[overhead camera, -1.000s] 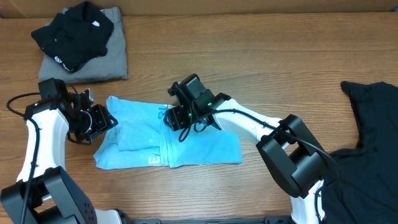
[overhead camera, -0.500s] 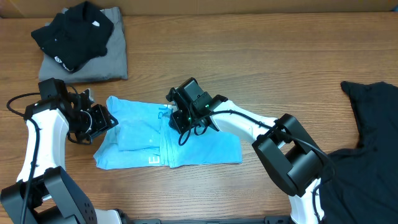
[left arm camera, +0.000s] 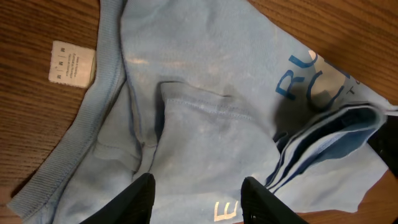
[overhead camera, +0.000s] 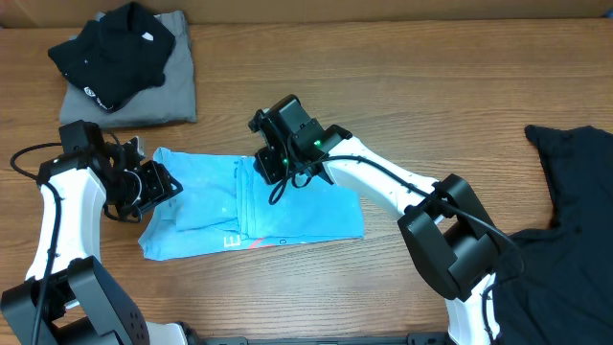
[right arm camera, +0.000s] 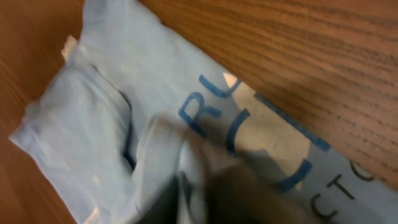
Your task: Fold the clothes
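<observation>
The light blue cotton T-shirt (overhead camera: 287, 216) lies partly folded on the brown wooden table (overhead camera: 431, 86), a little left of the middle, with its ribbed collar and a small white paper-like label (left arm camera: 71, 62) at the left end. Blue printed letters show across its upper layer, and a white "E" sits near the front edge.

The left gripper (overhead camera: 161, 185) is at the shirt's left edge. From its own camera the 2 black fingers (left arm camera: 138, 198) stand clearly apart over flat cloth, with nothing pinched between them.

The right gripper (overhead camera: 268, 165) is over the shirt's upper middle, right where a stack of folded layers rises off the rest. Its wrist view is blurred and shadowed at the bottom — I cannot tell whether it has closed on that fold or only sits just above it.

At the far left corner a crumpled black garment (overhead camera: 110, 53) rests on a folded grey garment (overhead camera: 172, 96). Another black garment (overhead camera: 575, 163) is spread at the right edge, well apart from the shirt.
</observation>
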`<state>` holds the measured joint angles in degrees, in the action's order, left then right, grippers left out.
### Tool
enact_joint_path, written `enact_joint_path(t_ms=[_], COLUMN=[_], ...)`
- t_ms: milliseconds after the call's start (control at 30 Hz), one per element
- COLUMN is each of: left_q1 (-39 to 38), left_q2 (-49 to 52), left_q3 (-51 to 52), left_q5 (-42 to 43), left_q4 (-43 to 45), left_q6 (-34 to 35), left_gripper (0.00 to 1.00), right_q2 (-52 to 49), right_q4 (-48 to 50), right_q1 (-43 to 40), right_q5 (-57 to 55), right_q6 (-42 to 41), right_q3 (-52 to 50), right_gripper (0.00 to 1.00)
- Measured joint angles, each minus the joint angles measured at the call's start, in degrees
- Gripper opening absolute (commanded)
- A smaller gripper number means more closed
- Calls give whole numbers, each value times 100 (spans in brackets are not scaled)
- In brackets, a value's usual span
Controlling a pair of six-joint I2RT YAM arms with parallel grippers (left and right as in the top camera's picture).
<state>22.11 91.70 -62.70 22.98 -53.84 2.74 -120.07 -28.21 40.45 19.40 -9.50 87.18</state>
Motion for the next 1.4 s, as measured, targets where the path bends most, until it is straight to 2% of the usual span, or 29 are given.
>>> enact_joint_path(t_ms=[167, 367, 467, 633, 767, 900, 1000, 1167, 1333, 1400], left_q1=[0, 0, 7, 55, 92, 92, 92, 120, 111, 85], left_q2=[0, 0, 0, 11, 232, 872, 1360, 1513, 1598, 1611], left_q3=[0, 0, 0, 11, 11, 11, 17, -55, -151, -175], left_q5=[0, -214, -485, -811, -992, -927, -531, -46, -199, -258], left_q4=[28, -81, -74, 260, 691, 876, 1005, 1051, 973, 953], left_q6=[-2, -26, -37, -39, -87, -404, -857, -1596, -1646, -1644], left_gripper=[52, 70, 79, 86, 87, 77, 76, 76, 75, 69], right_q2=[0, 160, 555, 1716, 2522, 2907, 2938, 2938, 2938, 2938], right_q4=[-208, -848, -1182, -1766, -2107, -2369, -2514, -2651, -2667, -2669], right_q1=[-20, -251, -428, -686, -828, -892, -892, -892, -892, -892], right_q5=[-289, -415, -459, -479, -479, -479, -481, -481, -485, -487], right_q6=[55, 57, 57, 55, 52, 52, 55, 55, 52, 55], right_q3=[0, 0, 0, 0, 15, 22, 20, 20, 20, 20], right_gripper=[58, 59, 60, 62, 63, 64, 64, 65, 66, 67])
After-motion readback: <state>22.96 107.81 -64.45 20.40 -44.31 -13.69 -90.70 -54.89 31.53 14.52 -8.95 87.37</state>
